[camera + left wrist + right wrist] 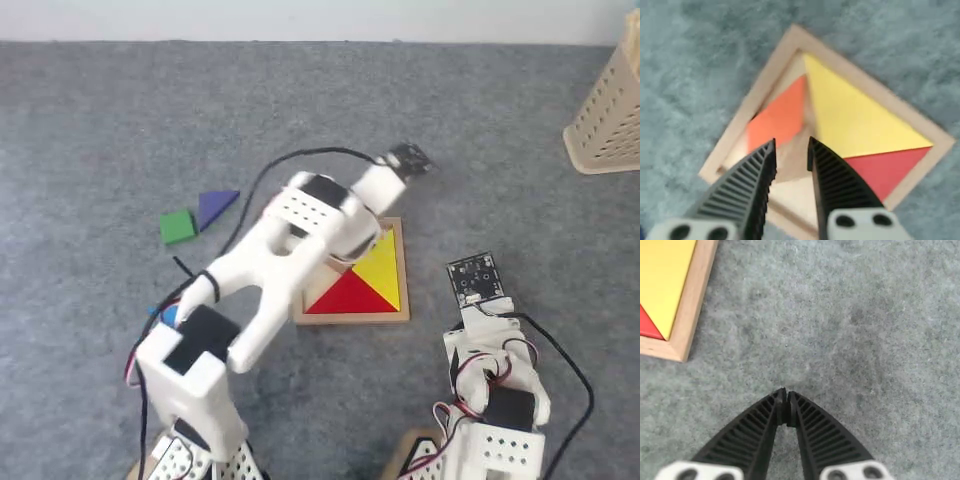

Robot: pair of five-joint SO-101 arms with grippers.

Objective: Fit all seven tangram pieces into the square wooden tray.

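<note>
Table (100,120): grey, felt-like. Tray (350,318) square-on mid-table, under left arm (270,250). Yellow triangle (382,268): long edge along rim nearer right arm (495,400), apex toward centre. Red triangle (348,296): long edge along near rim, apex toward centre, touching yellow.

Orange piece (780,117) flat in tray, just past left fingers (765,160); these hang above tray, slightly parted, empty. Right fingers (786,400) pressed together, empty, above table off tray's corner.

Green square (178,226), purple triangle (215,206) loose on table, well apart from tray.

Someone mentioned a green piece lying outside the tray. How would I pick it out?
Start at the square wooden tray in the middle of the grey carpet, then look out on the left arm side, where two loose pieces lie together. The green piece is the small square one; its neighbour, the bluish-purple triangle, is pointed.
</note>
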